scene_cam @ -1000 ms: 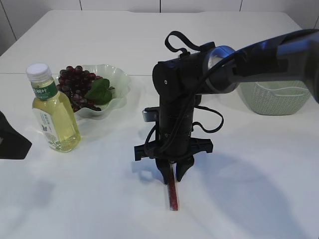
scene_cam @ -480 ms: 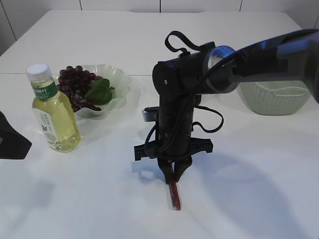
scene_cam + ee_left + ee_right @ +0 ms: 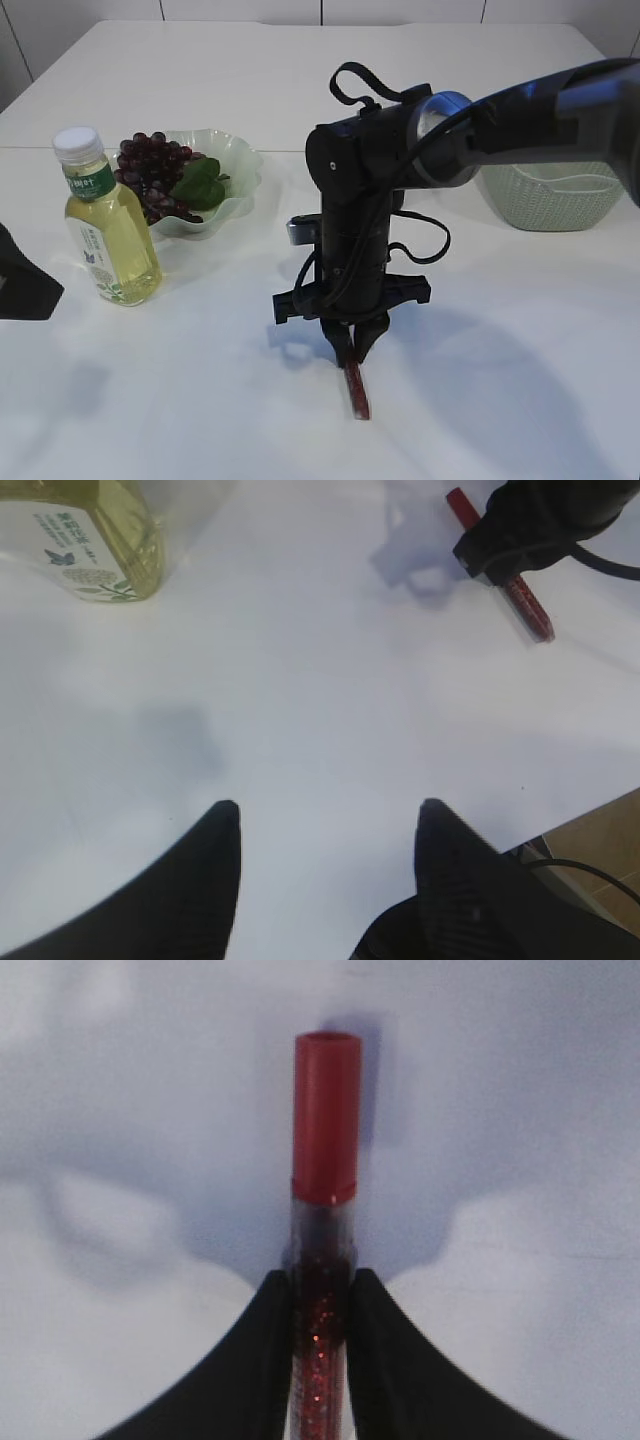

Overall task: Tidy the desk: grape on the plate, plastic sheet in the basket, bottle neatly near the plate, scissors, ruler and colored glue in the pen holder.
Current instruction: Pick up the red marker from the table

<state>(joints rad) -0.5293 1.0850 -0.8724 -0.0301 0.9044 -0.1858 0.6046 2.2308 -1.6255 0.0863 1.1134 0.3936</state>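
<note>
Near the middle of the white table (image 3: 500, 330), the right gripper (image 3: 353, 352) points straight down and is clamped on the colored glue (image 3: 356, 389), a thin see-through tube with red glitter inside. From the outside camera, only the low end of the tube pokes out under the black fingers; the rest is hidden behind them. Its tip seems to be at the tabletop, but it is hard to be sure it touches. The right wrist camera shows it best: the two dark fingertips (image 3: 258, 1360) press on both sides of the tube, and the red cap (image 3: 326, 1115) sticks out past them. The bottom of the tube is cut off at the edge of that picture.

Over on the left, the bottle (image 3: 105, 220) of yellow drink stands upright with a white cap. Just behind it is the plate (image 3: 235, 165), a wavy clear dish, with the grape (image 3: 150, 175) bunch and a green leaf on it. The bottle hides a bit of the dish.

Far on the right, the green basket (image 3: 555, 200) is partly hidden by the big black arm. What is inside it cannot be seen.

The left gripper (image 3: 325, 855) hangs over bare table with its two fingers spread apart and nothing between them. In the outside view only a dark corner of that arm shows at the left edge.
</note>
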